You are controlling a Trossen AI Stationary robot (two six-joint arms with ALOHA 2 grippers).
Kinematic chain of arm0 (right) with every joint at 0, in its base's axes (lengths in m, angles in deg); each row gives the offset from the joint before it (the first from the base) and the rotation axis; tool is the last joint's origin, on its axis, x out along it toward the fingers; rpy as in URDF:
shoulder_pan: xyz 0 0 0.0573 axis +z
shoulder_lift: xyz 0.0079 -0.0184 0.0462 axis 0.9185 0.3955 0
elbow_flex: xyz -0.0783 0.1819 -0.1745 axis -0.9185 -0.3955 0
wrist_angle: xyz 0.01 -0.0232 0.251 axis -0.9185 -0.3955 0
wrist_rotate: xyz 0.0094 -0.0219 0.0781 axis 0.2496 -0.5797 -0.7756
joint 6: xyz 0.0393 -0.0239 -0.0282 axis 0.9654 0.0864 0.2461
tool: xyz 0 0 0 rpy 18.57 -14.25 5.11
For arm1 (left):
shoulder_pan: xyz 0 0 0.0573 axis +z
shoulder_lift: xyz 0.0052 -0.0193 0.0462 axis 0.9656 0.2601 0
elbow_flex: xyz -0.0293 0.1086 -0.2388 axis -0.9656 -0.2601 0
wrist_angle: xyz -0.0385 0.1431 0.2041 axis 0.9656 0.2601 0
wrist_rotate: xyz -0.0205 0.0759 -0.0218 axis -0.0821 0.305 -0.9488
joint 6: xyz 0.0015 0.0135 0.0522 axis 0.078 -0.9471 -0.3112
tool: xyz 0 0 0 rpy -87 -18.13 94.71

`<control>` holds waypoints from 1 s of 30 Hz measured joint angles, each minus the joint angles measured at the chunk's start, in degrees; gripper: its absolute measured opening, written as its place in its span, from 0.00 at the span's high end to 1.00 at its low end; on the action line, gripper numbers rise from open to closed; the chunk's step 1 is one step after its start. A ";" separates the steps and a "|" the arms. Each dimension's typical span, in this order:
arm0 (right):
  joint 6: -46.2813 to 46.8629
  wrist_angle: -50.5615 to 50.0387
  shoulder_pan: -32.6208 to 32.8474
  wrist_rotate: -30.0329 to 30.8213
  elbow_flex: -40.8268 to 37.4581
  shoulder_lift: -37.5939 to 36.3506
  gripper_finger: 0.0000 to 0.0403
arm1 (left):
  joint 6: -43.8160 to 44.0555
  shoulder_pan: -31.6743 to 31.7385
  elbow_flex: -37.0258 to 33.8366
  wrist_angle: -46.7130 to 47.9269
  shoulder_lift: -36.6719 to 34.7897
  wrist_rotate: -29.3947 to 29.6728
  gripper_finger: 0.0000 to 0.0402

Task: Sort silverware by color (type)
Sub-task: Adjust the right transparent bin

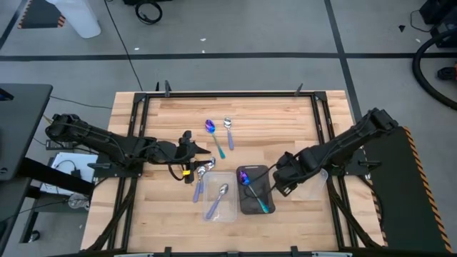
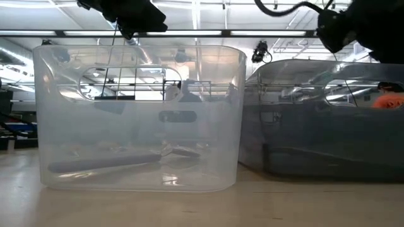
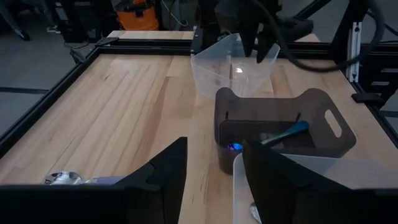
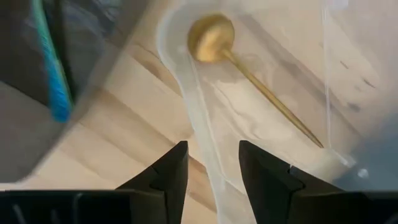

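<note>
The wooden table (image 1: pixel 171 118) carried three trays: a clear tray (image 1: pixel 230 208), a dark tray (image 1: pixel 249 205) touching it, another clear tray (image 1: pixel 315 187); four spoons (image 1: pixel 228 132) lay loose on the wood

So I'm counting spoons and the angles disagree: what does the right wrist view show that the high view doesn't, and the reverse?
Only the right wrist view shows the thin gold metal spoon lying in a clear plastic tray, with the right claw open above its wall. Only the high view shows the iridescent purple-blue spoon and shiny silver spoon loose on the wooden table. Both show the teal spoon handle in the dark tray.
</note>
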 joint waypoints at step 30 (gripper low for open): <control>12.77 3.02 3.07 0.60 0.00 11.18 0.79 | -0.02 -0.02 0.02 -0.79 0.02 -1.25 0.60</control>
